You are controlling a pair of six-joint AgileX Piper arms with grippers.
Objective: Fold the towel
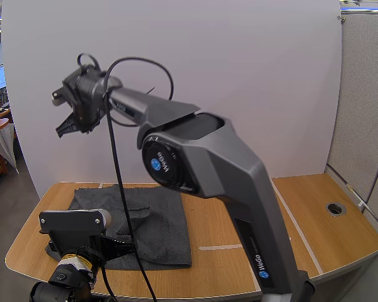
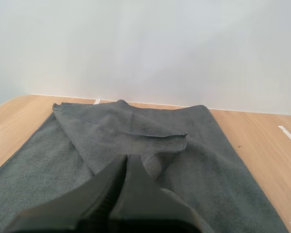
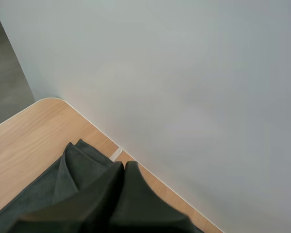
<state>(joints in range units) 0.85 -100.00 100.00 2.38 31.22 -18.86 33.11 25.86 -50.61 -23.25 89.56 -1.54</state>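
Towel [image 1: 164, 220] lies half folded on our worktop [image 1: 315, 207]. Our left fingers [image 2: 117, 187], low over it, and right fingers [image 3: 117, 191], high up, are pressed together, empty.

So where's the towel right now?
In the high view the towel lies on the left side of the table, its near part beneath the left gripper.

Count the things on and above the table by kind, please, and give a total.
towel: 1
grippers: 2 (left gripper, right gripper)
table: 1
Total: 4
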